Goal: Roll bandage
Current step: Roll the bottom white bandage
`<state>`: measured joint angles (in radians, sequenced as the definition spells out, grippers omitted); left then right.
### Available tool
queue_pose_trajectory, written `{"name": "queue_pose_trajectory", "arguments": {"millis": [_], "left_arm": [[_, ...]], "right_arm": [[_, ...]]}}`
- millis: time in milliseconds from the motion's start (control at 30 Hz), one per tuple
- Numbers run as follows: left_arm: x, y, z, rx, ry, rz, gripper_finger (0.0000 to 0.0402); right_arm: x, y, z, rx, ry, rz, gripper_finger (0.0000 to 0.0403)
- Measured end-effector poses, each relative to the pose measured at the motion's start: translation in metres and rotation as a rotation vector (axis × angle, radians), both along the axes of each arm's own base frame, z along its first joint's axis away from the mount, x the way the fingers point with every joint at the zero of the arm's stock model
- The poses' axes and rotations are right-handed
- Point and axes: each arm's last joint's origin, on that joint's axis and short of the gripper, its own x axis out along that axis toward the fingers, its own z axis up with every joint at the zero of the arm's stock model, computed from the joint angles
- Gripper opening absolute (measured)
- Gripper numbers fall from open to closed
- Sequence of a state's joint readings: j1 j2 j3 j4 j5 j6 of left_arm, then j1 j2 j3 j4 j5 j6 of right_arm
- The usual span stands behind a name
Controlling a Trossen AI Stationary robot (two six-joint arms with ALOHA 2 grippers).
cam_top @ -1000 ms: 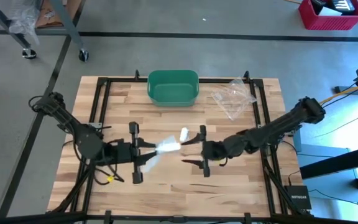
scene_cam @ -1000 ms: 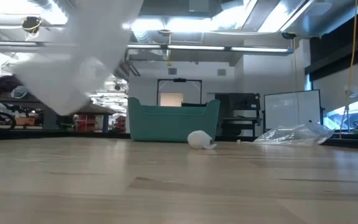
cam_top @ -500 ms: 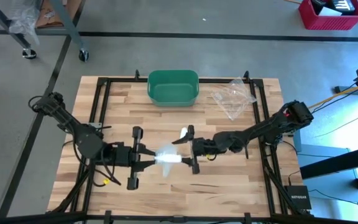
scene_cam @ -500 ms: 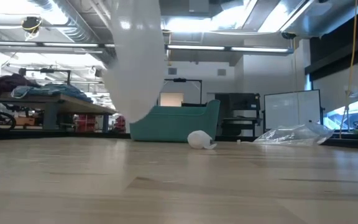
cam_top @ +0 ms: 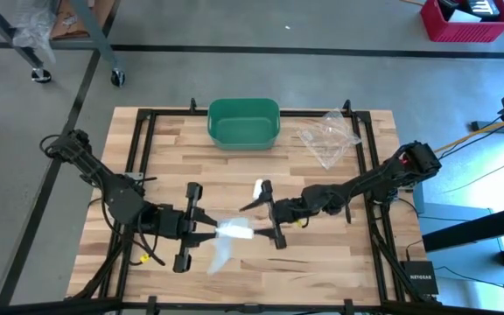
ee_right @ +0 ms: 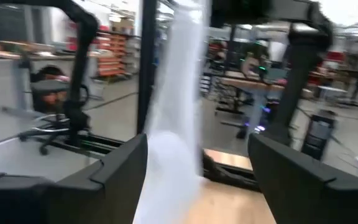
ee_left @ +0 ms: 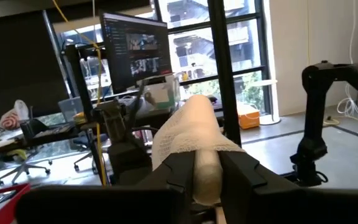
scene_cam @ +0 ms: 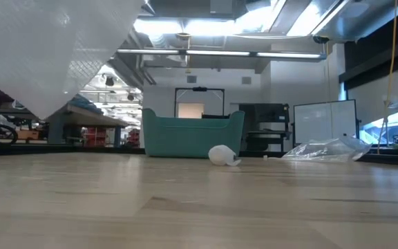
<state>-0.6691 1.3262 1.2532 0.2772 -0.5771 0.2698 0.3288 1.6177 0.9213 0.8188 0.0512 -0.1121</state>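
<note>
Left gripper [cam_top: 201,234] is pinching the bandage roll [cam_top: 234,230], so ideally the spread right gripper [cam_top: 269,216] catches the dangling tail [cam_top: 219,255] before any winding starts.

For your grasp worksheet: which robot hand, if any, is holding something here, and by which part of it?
The left hand grips the bandage by its rolled end, fingers pressed on either side of it, the loose tail hanging free. The right hand is open around the bandage, holding nothing.
</note>
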Motion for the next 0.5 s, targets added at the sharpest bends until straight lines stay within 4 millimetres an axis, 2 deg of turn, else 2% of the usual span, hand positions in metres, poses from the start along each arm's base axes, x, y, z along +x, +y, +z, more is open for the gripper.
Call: {"name": "queue_pose_trajectory", "arguments": {"millis": [200, 300, 400, 500], "left_arm": [[0.005, 0.006, 0.000, -0.018, -0.008, -0.046, 0.0045], [0.006, 0.007, 0.000, -0.030, -0.001, -0.046, 0.0045], [0.005, 0.006, 0.000, -0.044, 0.002, -0.056, 0.0045], [0.003, 0.001, 0.000, -0.058, 0.003, -0.075, 0.0045]], "right_arm": [[0.014, 0.003, 0.009, 0.008, -0.016, -0.001, 0.0279], [0.024, 0.008, 0.010, -0.005, 0.000, 0.017, 0.0262], [0.029, 0.010, 0.012, -0.023, 0.045, 0.018, 0.0219], [0.031, 0.010, 0.011, -0.051, 0.084, -0.016, 0.0149]]}}
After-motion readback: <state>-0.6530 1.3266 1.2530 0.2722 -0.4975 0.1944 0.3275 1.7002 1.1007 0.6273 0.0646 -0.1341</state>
